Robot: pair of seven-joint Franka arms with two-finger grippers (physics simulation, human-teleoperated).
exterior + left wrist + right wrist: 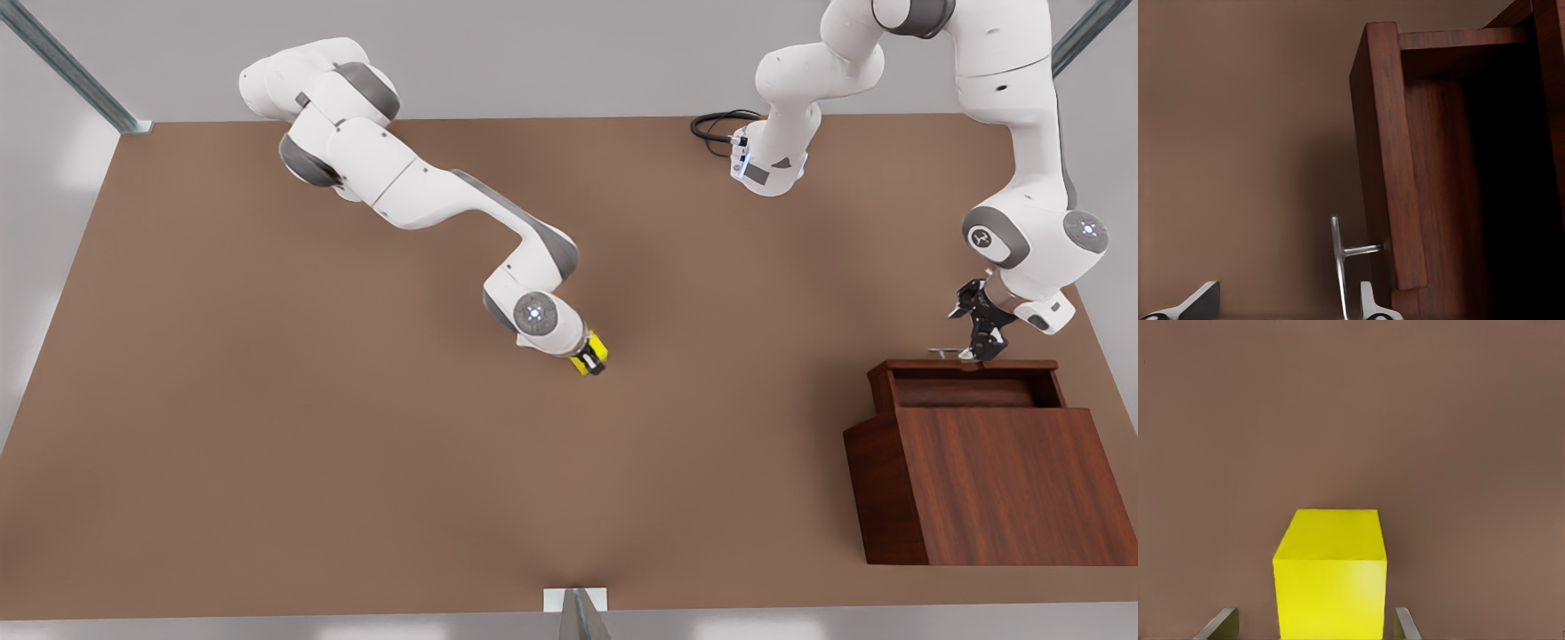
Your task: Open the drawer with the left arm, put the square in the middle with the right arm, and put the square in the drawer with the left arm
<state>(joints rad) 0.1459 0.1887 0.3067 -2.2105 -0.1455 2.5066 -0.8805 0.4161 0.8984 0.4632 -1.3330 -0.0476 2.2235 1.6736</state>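
Now: the right gripper is open around the square, well apart from the drawer.
The left gripper, fingers apart, is hovering at its handle.

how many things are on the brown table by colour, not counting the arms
yellow: 1, the small bright yellow cube between the right gripper's fingers
reddish-brown: 1, the boxy wooden cabinet, its pulled-out drawer with a thin silver bar handle by the left gripper
total: 2
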